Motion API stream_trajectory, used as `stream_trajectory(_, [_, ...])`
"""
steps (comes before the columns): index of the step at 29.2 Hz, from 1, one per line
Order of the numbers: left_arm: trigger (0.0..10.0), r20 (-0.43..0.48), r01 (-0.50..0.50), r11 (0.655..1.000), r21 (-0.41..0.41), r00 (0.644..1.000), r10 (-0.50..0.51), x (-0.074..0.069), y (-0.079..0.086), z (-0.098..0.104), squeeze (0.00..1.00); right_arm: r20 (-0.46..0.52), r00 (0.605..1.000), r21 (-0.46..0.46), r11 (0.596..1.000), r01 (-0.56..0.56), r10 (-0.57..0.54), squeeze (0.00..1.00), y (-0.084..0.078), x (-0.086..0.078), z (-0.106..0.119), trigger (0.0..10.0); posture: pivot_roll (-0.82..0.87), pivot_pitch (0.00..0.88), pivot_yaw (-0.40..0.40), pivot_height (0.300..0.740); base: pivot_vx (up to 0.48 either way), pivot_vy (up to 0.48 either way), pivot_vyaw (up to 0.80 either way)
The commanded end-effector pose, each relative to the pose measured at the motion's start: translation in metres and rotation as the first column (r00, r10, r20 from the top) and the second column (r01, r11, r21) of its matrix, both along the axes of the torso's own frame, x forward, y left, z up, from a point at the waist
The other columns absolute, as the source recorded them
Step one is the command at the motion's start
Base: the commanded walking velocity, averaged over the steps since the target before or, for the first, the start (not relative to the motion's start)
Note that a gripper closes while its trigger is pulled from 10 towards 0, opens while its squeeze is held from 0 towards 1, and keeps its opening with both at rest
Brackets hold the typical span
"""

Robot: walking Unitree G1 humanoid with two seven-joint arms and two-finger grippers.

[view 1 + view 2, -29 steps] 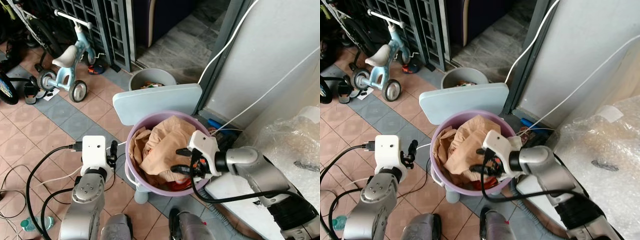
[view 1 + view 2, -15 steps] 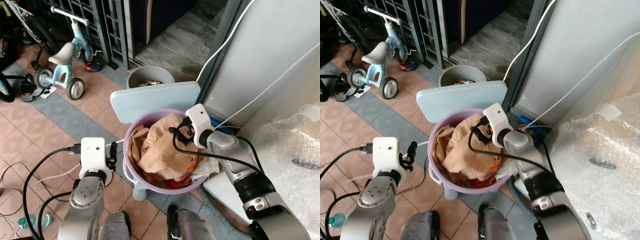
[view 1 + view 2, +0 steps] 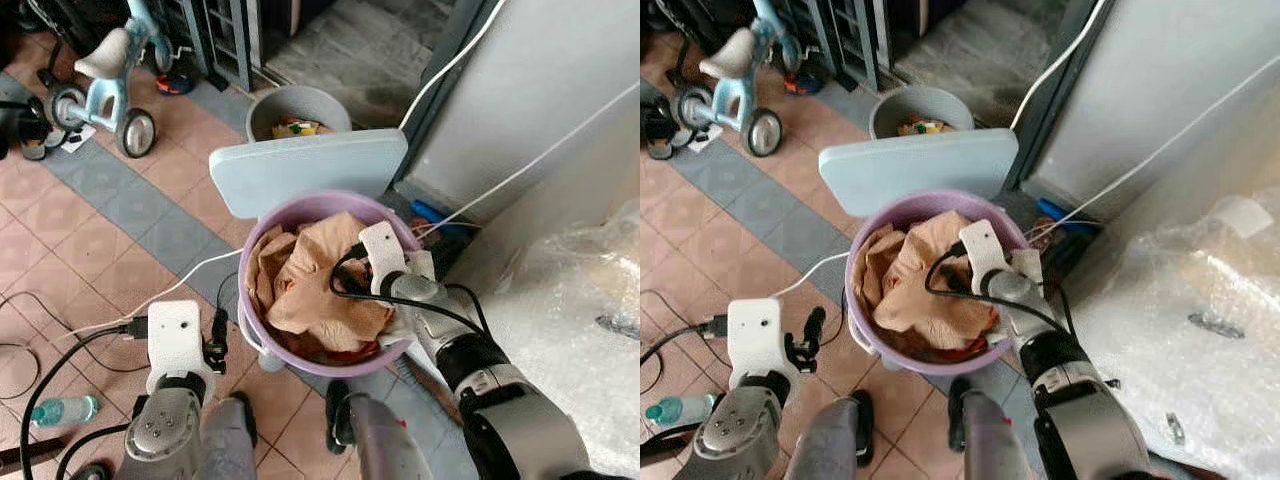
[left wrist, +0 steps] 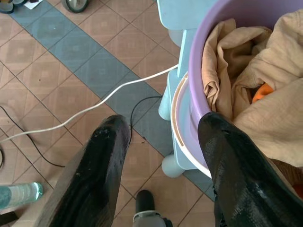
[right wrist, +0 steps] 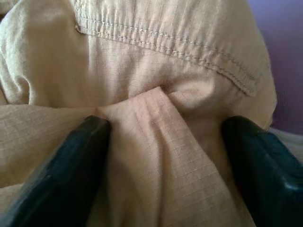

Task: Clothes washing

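A purple laundry basket (image 3: 258, 243) stands on a light blue stool, heaped with a tan garment (image 3: 305, 295); something orange (image 4: 261, 91) peeks out under it. My right gripper (image 3: 341, 285) reaches into the basket from the right and presses on the tan garment (image 5: 156, 71). It is open, with a raised fold of cloth between its black fingers (image 5: 71, 165). My left gripper (image 4: 161, 142) hangs open and holds nothing, to the left of the basket and higher than its rim, over the tiled floor.
A light blue panel (image 3: 305, 170) leans behind the basket, with a grey bucket (image 3: 295, 105) beyond it. A tricycle (image 3: 100, 70) stands far left. White cable (image 3: 170, 292) and a bottle (image 3: 60, 408) lie on the floor. Bubble wrap (image 3: 590, 300) covers something at right.
The head view has tipped and shifted. My right gripper moved down and sideways onto the tan garment. The left gripper stays beside the basket.
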State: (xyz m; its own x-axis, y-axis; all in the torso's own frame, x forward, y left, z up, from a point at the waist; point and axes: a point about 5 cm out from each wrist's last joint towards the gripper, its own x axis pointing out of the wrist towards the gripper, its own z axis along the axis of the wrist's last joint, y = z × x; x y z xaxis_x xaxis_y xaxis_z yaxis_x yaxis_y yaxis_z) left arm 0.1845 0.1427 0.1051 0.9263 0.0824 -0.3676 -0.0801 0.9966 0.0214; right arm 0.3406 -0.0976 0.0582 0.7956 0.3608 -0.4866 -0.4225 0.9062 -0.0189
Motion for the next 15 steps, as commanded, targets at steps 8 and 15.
stream_trajectory(8, [10.0,-0.018,-0.01,1.0,-0.004,1.0,0.01,-0.001,0.0,0.0,0.0,-0.067,0.995,0.1,0.992,0.079,-0.072,0.0,-0.01,-0.008,-0.016,0.0,0.19,0.353,-0.068,0.74,0.0,0.0,0.0])
stream_trajectory(15, [10.0,-0.005,-0.02,1.0,-0.007,1.0,0.02,0.003,-0.002,0.001,0.0,0.049,0.982,0.175,0.97,0.171,-0.182,0.0,-0.021,0.004,0.001,0.0,0.19,0.332,-0.076,0.74,0.0,0.0,0.0])
